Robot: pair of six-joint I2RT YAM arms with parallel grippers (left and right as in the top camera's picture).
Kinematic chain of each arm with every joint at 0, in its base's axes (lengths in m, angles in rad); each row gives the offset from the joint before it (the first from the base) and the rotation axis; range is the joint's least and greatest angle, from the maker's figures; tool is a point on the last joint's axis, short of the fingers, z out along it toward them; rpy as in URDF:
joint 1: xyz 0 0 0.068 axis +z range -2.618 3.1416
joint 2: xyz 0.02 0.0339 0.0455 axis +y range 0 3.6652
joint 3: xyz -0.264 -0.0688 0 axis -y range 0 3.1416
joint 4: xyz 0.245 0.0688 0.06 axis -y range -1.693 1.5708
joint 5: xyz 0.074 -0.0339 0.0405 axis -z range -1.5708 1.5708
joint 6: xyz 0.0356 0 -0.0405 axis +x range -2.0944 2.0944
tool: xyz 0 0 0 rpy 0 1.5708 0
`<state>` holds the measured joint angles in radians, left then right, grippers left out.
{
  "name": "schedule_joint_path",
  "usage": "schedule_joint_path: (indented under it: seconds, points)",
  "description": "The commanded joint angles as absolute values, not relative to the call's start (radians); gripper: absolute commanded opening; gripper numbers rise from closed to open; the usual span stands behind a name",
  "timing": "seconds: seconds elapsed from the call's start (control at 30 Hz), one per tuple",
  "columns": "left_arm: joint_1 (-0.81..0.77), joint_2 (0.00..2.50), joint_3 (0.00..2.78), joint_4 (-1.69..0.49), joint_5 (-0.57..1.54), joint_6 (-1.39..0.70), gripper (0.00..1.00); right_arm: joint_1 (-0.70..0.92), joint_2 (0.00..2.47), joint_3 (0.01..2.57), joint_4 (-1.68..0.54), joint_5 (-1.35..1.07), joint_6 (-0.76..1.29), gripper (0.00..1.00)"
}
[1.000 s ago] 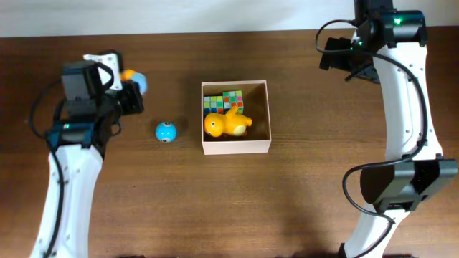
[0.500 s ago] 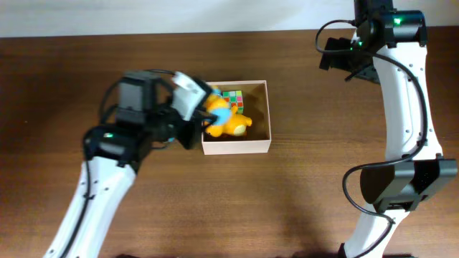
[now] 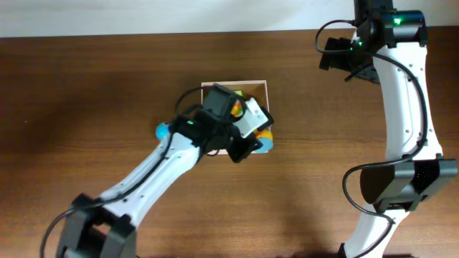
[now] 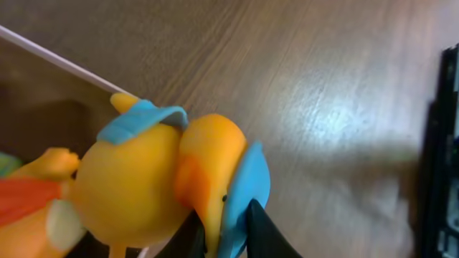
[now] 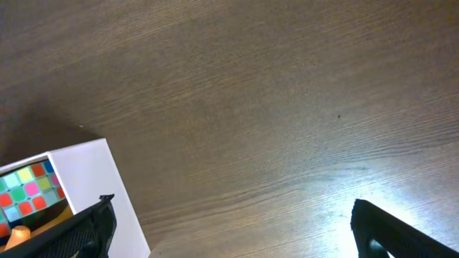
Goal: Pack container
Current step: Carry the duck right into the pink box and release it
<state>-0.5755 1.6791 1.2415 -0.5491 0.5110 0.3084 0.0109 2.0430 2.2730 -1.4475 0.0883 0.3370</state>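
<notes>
Overhead: the container (image 3: pixel 233 85) is noted mid-table (image 3: pixel 107 72), largely covered by the left arm. The left hand (image 3: pixel 257 140) is seen over its front right corner, closed on an orange-and-blue toy (image 3: pixel 265 141). A blue ball (image 3: pixel 163 130) is partly hidden just left of the container. The right hand (image 3: pixel 336 61) is held well apart, at the back right.

Left wrist: the toy (image 4: pixel 143 186) is pinched between black fingertips (image 4: pixel 269 233); the container's white wall (image 4: pixel 57 61) is seen at upper left.

Right wrist: the right hand (image 5: pixel 231 215) is spread wide with nothing held. The container's corner (image 5: pixel 86 179) and a multicoloured cube (image 5: pixel 25 190) inside it are seen at lower left.
</notes>
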Motion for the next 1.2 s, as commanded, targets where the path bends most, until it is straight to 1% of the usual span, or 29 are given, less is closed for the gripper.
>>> schedule_joint_path:
  seconds: [0.0,0.07,0.3,0.53,0.8,0.87,0.9,0.93,0.97,1.0,1.03,1.07,1.1,1.13,1.17]
  points:
    - [-0.582,1.703,1.250,-0.515,0.469,0.327,0.16,0.012,2.009,2.292,-1.448,0.090,0.346,0.99]
    - [-0.582,1.710,1.250,-0.496,0.444,0.327,0.13,0.012,2.009,2.292,-1.448,0.090,0.346,0.99]
    - [-0.583,1.711,1.257,-0.411,0.406,0.326,0.13,0.012,2.009,2.292,-1.448,0.090,0.346,0.99]
    - [-0.582,1.712,1.260,-0.405,0.361,0.327,0.13,0.012,2.009,2.292,-1.448,0.090,0.346,0.99]
    - [-0.582,1.742,1.260,-0.435,0.358,0.328,0.13,0.012,2.009,2.292,-1.448,0.090,0.346,0.99]
    - [-0.582,1.752,1.260,-0.435,0.358,0.327,0.14,0.012,2.009,2.292,-1.448,0.090,0.346,0.99]
    - [-0.582,1.755,1.260,-0.435,0.358,0.327,0.23,0.012,2.009,2.292,-1.448,0.090,0.346,0.99]
    - [-0.582,1.758,1.260,-0.435,0.358,0.327,0.44,0.012,2.009,2.292,-1.448,0.090,0.346,0.99]
    - [-0.582,1.758,1.260,-0.435,0.358,0.327,0.61,0.012,2.009,2.292,-1.448,0.090,0.346,0.99]
    - [-0.582,1.758,1.260,-0.434,0.358,0.327,0.73,0.012,2.009,2.292,-1.448,0.090,0.346,0.99]
    - [-0.582,1.758,1.260,-0.434,0.358,0.327,0.81,0.012,2.009,2.292,-1.448,0.090,0.346,0.99]
    - [-0.582,1.758,1.260,-0.433,0.358,0.327,0.87,0.012,2.009,2.292,-1.448,0.090,0.346,0.99]
    - [-0.582,1.758,1.260,-0.433,0.358,0.327,0.92,0.012,2.009,2.292,-1.448,0.090,0.346,0.99]
    - [-0.582,1.758,1.260,-0.433,0.358,0.327,0.94,0.012,2.009,2.292,-1.448,0.090,0.346,0.99]
    - [-0.582,1.758,1.260,-0.430,0.358,0.327,0.99,0.012,2.009,2.292,-1.448,0.090,0.346,0.99]
